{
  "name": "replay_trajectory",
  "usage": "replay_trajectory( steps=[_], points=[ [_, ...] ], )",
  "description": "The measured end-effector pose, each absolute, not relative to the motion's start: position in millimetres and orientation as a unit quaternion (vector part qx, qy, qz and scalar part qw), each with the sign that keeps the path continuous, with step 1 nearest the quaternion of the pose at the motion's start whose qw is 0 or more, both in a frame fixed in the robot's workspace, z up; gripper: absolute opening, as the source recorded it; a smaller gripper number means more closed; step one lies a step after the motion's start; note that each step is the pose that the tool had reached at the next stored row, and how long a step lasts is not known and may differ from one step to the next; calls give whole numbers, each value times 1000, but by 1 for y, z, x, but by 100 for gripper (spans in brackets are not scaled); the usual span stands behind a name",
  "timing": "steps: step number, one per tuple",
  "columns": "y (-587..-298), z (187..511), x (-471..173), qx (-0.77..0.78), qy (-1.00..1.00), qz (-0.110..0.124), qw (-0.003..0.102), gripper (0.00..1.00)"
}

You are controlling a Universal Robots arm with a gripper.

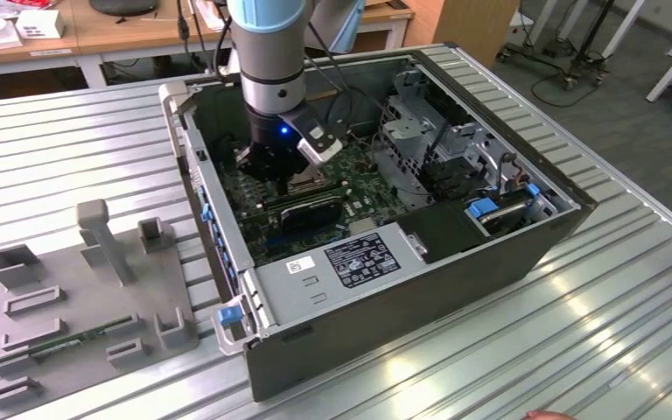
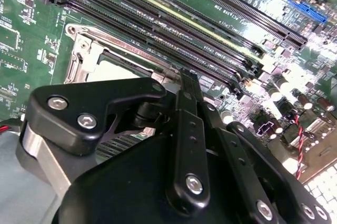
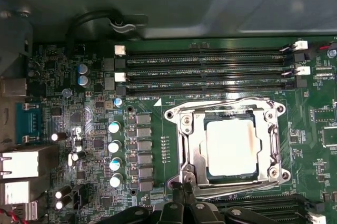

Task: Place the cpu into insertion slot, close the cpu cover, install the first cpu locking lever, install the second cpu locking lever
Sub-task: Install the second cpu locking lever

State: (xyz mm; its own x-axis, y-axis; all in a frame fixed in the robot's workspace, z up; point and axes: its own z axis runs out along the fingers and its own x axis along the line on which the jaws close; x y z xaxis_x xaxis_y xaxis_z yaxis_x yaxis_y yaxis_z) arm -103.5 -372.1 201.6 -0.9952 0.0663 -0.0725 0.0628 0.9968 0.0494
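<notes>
Inside insertion slot point(image 3: 231, 147): one cpu point(image 3: 231, 146), one cpu cover point(image 3: 227, 109) down; fingers point(image 2: 188, 103) narrow, empty.

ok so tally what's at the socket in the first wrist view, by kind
cpu: 1
cover: 1
socket: 1
gripper: 1
total: 4

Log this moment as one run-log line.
cpu: seated in insertion slot | cpu cover: down over it | gripper: at cover's edge
</notes>
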Motion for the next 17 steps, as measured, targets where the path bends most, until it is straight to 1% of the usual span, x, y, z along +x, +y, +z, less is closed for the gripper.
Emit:
replay_trajectory(
  steps=[17],
  points=[
    [-372,198,-105,32,998,25,37,11]
  ],
)
